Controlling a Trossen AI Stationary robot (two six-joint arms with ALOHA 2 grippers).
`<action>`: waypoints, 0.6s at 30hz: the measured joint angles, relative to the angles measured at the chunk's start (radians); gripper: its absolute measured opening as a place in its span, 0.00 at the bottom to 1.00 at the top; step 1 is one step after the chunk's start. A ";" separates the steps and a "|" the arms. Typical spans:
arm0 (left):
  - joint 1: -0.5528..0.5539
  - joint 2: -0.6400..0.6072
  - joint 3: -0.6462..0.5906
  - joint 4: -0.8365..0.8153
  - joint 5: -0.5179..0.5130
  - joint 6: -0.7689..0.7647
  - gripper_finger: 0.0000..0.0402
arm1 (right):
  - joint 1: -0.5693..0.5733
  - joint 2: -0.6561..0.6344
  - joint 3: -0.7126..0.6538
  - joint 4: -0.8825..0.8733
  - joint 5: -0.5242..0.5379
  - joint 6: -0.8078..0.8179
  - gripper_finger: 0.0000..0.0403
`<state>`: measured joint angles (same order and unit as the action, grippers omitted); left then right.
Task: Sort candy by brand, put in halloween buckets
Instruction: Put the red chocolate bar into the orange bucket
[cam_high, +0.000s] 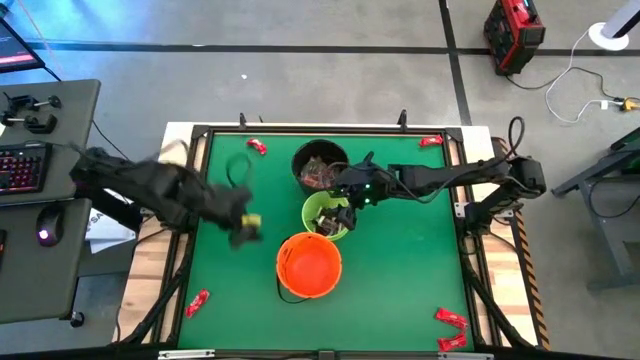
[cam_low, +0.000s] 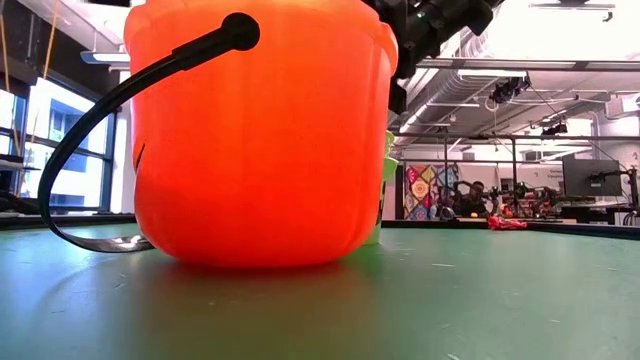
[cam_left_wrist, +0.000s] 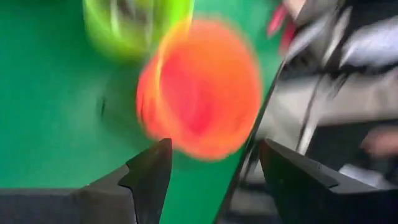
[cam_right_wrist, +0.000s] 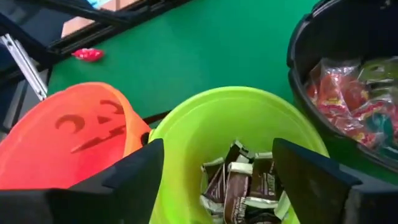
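Observation:
Three buckets stand mid-table in the high view: black bucket (cam_high: 320, 165) farthest, lime bucket (cam_high: 322, 212) in the middle, orange bucket (cam_high: 308, 265) nearest. My right gripper (cam_right_wrist: 217, 146) hangs open over the lime bucket (cam_right_wrist: 186, 124), which holds brown-wrapped candy (cam_right_wrist: 239, 183). The black bucket (cam_right_wrist: 348, 37) holds red and clear-wrapped candy (cam_right_wrist: 348, 93). My left gripper (cam_left_wrist: 214, 149) is open and empty, left of the orange bucket (cam_left_wrist: 199, 87), and shows blurred (cam_high: 245, 225). Loose red candy lies on the mat (cam_high: 257, 146), (cam_high: 198, 300), (cam_high: 450, 318).
More red candy lies near the far right corner (cam_high: 430, 141) and the near right corner (cam_high: 452, 342). The orange bucket (cam_low: 260, 130), its black handle (cam_low: 110, 110) down on the mat, fills the low view. The table has a raised dark rim (cam_high: 200, 135). Open green mat lies right of the buckets.

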<state>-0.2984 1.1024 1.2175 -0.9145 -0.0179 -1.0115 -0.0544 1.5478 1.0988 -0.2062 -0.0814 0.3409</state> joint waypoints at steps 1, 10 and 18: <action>-0.037 0.024 0.000 -0.050 0.031 -0.030 0.58 | 0.000 -0.001 0.000 0.002 0.003 0.004 0.73; -0.381 0.360 -0.001 -0.412 0.268 -0.476 0.58 | 0.003 -0.004 0.000 0.006 0.003 0.070 0.75; -0.512 0.513 -0.165 -0.168 0.558 -0.453 0.58 | 0.002 -0.004 0.000 0.006 0.003 0.080 0.75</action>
<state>-0.8106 1.6152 1.0529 -1.0826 0.5406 -1.4641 -0.0525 1.5436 1.0988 -0.1997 -0.0784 0.4210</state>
